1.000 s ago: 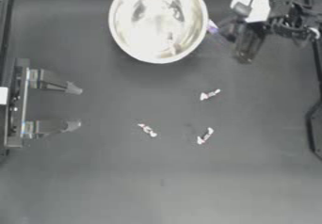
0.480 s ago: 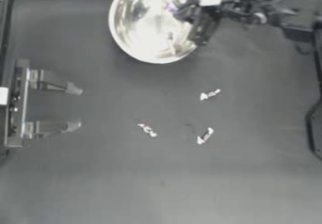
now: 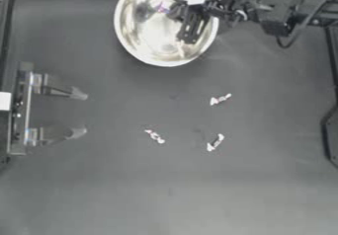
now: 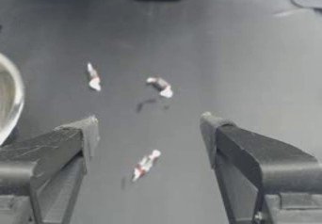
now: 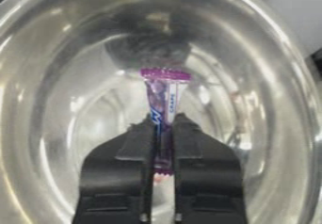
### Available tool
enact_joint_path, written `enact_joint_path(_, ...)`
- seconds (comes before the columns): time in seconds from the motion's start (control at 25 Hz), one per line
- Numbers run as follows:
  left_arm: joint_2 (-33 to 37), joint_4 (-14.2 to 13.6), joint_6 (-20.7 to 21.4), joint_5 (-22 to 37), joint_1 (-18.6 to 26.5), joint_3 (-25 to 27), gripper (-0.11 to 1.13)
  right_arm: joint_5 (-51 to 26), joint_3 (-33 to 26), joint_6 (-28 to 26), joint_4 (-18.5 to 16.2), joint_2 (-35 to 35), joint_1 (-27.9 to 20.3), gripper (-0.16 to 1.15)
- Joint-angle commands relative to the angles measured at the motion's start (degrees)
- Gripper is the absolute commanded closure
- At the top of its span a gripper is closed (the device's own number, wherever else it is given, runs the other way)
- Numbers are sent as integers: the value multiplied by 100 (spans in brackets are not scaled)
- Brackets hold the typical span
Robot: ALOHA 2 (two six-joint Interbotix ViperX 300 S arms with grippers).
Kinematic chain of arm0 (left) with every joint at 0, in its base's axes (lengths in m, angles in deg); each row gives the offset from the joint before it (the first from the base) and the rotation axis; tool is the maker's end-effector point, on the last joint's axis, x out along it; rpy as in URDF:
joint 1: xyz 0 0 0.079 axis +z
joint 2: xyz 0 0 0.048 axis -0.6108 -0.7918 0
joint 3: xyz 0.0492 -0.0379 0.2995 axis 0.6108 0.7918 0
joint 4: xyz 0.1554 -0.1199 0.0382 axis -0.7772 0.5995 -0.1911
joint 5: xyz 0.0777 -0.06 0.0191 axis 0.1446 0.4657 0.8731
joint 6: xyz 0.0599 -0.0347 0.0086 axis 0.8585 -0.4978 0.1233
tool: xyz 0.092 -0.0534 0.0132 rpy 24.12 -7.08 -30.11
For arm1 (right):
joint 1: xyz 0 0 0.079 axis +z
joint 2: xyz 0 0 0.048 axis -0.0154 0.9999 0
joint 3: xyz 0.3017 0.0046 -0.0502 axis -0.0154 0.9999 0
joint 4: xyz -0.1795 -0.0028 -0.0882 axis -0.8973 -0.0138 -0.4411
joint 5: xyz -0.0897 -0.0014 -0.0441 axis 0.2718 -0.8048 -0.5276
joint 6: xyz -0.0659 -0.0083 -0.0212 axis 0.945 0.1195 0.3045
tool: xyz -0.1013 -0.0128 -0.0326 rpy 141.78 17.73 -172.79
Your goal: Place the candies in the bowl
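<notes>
The glossy whitish bowl (image 3: pixel 142 41) sits at the table's top centre. My right gripper (image 3: pixel 188 27) hangs over its inside, shut on the pink-purple candy (image 5: pixel 162 98). In the right wrist view that candy sticks out past the fingertips above the bowl's inside. Three white twist-ended candies lie on the table below the bowl: one (image 3: pixel 220 99), another (image 3: pixel 155 137) and a third (image 3: pixel 215 142). The left wrist view shows the same three: one (image 4: pixel 93 77), another (image 4: pixel 161 85) and a third (image 4: pixel 144 164). My left gripper (image 3: pixel 77 112) is parked open at the left edge.
The bowl's rim (image 4: pixel 9 100) shows at one side of the left wrist view. A dark fixture (image 3: pixel 332 135) sits at the table's right edge. The right arm (image 3: pixel 284 7) stretches along the top edge.
My right gripper has travelled left from beside the bowl to over its inside, carrying the purple candy. The left arm and the three white candies have stayed put.
</notes>
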Motion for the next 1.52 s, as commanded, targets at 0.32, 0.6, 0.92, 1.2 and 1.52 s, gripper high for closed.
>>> enact_joint_path(0.32,-132,18,-9,-35,9,-53,5,-88,-70,0,-18,-334,88,4)
enact_joint_path(0.6,-114,18,0,9,9,-53,5,-114,501,0,-9,-1327,501,3)
enact_joint_path(0.92,26,18,0,18,9,26,5,18,1872,-35,360,-3261,1125,3)
enact_joint_path(1.2,105,18,0,97,53,18,5,176,2936,-44,633,-4562,1600,3)
enact_joint_path(1.52,114,18,0,264,149,-9,5,141,3744,-53,949,-5651,2206,3)
